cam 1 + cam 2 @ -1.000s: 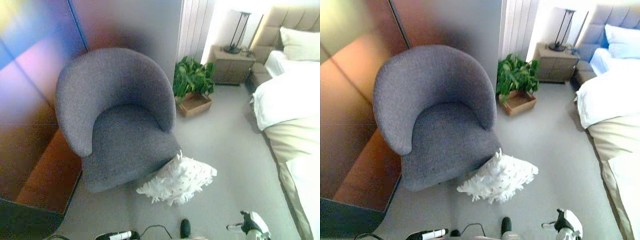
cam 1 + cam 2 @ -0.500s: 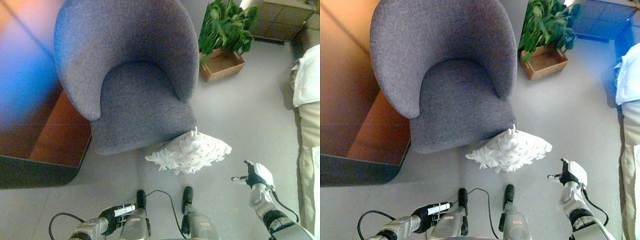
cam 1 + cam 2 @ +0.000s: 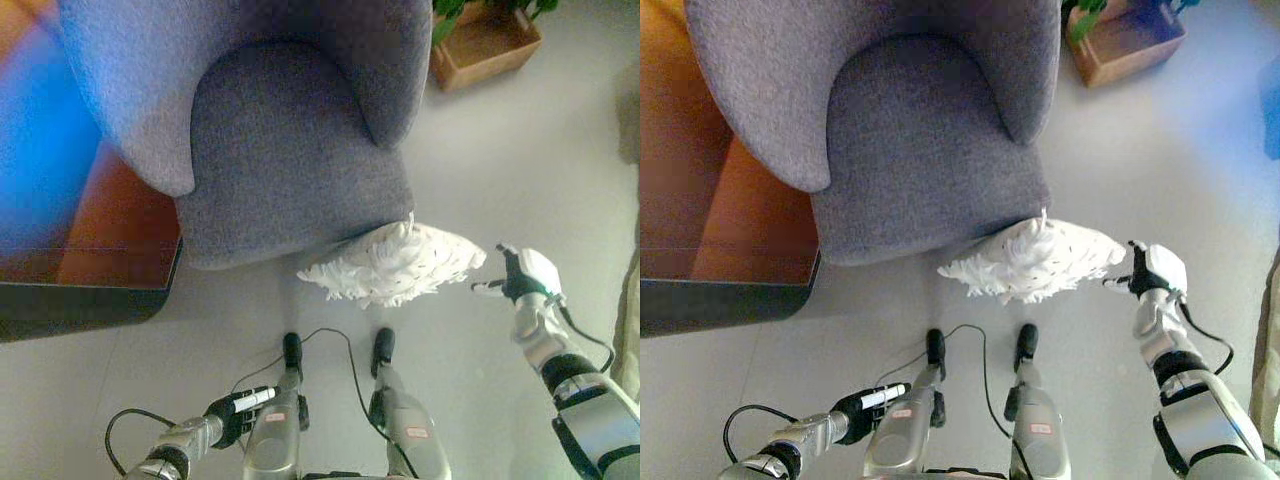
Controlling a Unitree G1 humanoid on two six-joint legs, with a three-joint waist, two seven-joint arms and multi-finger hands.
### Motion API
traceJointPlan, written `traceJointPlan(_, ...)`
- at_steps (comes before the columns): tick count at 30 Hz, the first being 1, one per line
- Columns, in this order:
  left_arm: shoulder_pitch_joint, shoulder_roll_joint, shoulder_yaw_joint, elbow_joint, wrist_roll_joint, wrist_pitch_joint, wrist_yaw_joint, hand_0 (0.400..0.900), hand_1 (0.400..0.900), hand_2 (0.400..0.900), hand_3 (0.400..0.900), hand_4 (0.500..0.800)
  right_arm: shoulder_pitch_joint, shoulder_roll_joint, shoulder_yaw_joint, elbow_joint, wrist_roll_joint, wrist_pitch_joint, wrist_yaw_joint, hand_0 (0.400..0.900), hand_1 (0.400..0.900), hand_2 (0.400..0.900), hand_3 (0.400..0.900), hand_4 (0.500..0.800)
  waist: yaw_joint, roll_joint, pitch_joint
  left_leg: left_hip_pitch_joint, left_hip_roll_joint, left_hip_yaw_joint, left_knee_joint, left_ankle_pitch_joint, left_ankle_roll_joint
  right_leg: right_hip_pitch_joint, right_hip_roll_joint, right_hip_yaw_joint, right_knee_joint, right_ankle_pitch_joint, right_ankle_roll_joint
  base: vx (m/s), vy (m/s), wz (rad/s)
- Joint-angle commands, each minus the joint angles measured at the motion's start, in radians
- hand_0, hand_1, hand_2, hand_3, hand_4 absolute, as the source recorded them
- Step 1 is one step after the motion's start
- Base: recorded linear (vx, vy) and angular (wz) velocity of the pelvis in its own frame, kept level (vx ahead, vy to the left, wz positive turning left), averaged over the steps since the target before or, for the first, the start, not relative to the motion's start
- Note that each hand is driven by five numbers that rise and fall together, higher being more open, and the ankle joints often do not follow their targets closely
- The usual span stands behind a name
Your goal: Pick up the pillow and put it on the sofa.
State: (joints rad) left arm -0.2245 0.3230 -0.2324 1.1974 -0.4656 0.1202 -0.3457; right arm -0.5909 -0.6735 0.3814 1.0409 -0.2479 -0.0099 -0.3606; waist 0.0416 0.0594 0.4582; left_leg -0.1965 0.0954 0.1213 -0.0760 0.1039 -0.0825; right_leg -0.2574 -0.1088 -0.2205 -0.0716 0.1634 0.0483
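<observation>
A white fluffy pillow (image 3: 395, 263) with small dark flecks lies on the floor, leaning against the front right corner of the grey armchair-style sofa (image 3: 290, 150). My right hand (image 3: 525, 275) hovers just right of the pillow's right end, open, with a finger pointing toward it and a small gap between them. Low at the bottom left, my left hand (image 3: 240, 406) hangs well short of the pillow, its fingers relaxed and holding nothing. The sofa seat (image 3: 925, 150) has nothing on it.
A wooden planter box (image 3: 488, 42) stands on the floor at the upper right, beyond the sofa's arm. A dark-edged brown wooden platform (image 3: 95, 270) borders the sofa on the left. Pale floor (image 3: 520, 160) stretches to the right of the sofa.
The camera has tilted further down, so the whole scene slid upward. My right hand has come closer to the pillow's right end. The pillow has not moved relative to the sofa.
</observation>
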Motion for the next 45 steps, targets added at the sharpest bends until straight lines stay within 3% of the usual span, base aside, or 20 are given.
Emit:
traceJointPlan(1, 0.009, -0.01, -0.07, 0.026, -0.063, 0.047, -0.018, 0.9, 0.9, 0.9, 0.9, 0.8, -0.134, -0.132, 0.038, -0.048, 0.018, 0.005, -0.007, 0.9, 0.9, 0.9, 0.9, 0.8, 0.027, -0.013, 0.019, -0.116, -0.071, -0.052, 0.044, -0.022, 0.045, -0.106, 0.025, -0.011, 0.228, -0.16, 0.028, -0.06, 0.06, 0.05)
traceJointPlan(16, -0.003, -0.027, -0.094, -0.013, -0.131, 0.054, -0.029, 0.9, 0.9, 0.9, 0.9, 0.8, -0.362, -0.199, 0.12, -0.161, 0.084, 0.043, 0.099, 0.9, 0.9, 0.9, 0.9, 0.8, 0.042, 0.05, 0.062, -0.28, -0.1, -0.053, 0.114, -0.005, 0.043, -0.293, -0.012, -0.012, 0.357, -0.19, 0.026, -0.02, 0.078, 0.07)
traceJointPlan(26, -0.017, -0.031, -0.1, -0.037, -0.147, 0.051, -0.038, 0.9, 0.9, 0.9, 0.9, 0.8, -0.457, -0.144, 0.156, -0.275, 0.171, 0.061, 0.197, 0.9, 0.9, 0.9, 0.9, 0.8, 0.05, 0.068, 0.062, -0.322, -0.103, -0.051, 0.14, -0.007, 0.039, -0.344, -0.02, -0.014, 0.38, -0.194, 0.024, 0.0, 0.028, 0.02)
traceJointPlan(39, -0.015, -0.052, -0.119, -0.061, -0.174, 0.05, -0.025, 0.9, 0.9, 0.9, 0.9, 0.8, -0.55, -0.105, 0.151, -0.309, 0.267, 0.129, 0.231, 0.9, 0.9, 0.9, 0.9, 0.8, 0.06, 0.1, 0.062, -0.381, -0.102, -0.052, 0.154, 0.004, 0.034, -0.415, -0.018, -0.003, 0.412, -0.201, 0.017, 0.0, 0.031, 0.0)
traceJointPlan(45, -0.017, -0.055, -0.125, -0.082, -0.186, 0.052, -0.011, 0.9, 0.9, 0.9, 0.9, 0.8, -0.592, -0.109, 0.17, -0.318, 0.224, 0.159, 0.255, 0.9, 0.9, 0.9, 0.9, 0.8, 0.065, 0.104, 0.062, -0.409, -0.105, -0.058, 0.164, 0.007, 0.035, -0.442, -0.018, -0.001, 0.425, -0.201, 0.017, 0.0, 0.0, 0.0)
